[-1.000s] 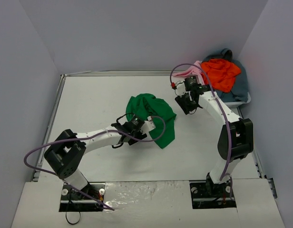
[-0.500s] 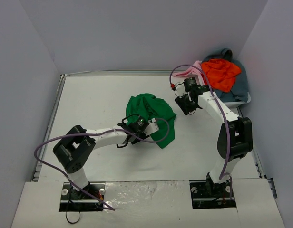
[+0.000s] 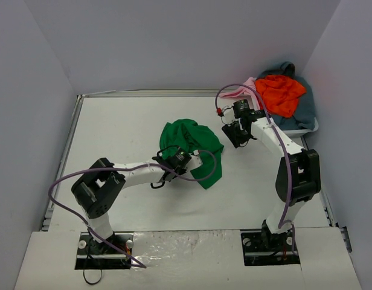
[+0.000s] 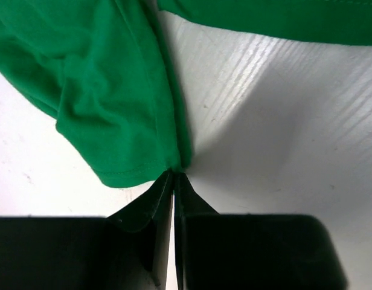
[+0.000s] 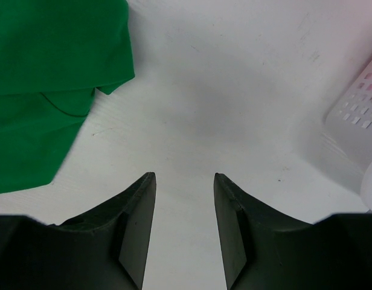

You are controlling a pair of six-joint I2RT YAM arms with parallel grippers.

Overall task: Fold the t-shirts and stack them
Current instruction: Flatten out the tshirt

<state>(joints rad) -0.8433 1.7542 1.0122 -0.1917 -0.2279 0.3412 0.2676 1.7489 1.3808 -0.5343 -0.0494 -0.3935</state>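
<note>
Nearest you, your left arm reaches from its base across the table (image 3: 113, 133) toward the middle. Your left gripper (image 3: 179, 158) sits at the near edge of the green t-shirt (image 3: 189, 138). In the left wrist view the left gripper (image 4: 174, 176) has its jaws pressed together, with no gap between the tips. They pinch the hem of the green t-shirt (image 4: 107, 78) right at a folded corner. From that pinch the cloth rises away in a bunched ridge, and bare table shows on either side of it.

The green t-shirt lies crumpled in a loose heap at the centre of the table, not spread flat. Its far part is mounded up and a flatter flap trails toward your right.

Beyond it and to the right, your right gripper (image 3: 234, 134) hovers just beside the shirt's right edge, apart from the cloth. In the right wrist view the right gripper (image 5: 184, 181) has its fingers (image 5: 137, 205) standing apart with nothing between them, only bare table below. The green t-shirt (image 5: 47, 60) fills the upper left corner there.

Farthest off, in the far right corner, the white tub (image 3: 310, 128) holds a pile. The orange-red t-shirt (image 3: 281, 92) lies on top, over the grey-blue t-shirt (image 3: 305, 109). The pale pink t-shirt (image 3: 240, 92) spills over the tub's left side. The tub's perforated wall (image 5: 355, 109) shows at the right edge of the right wrist view.
</note>
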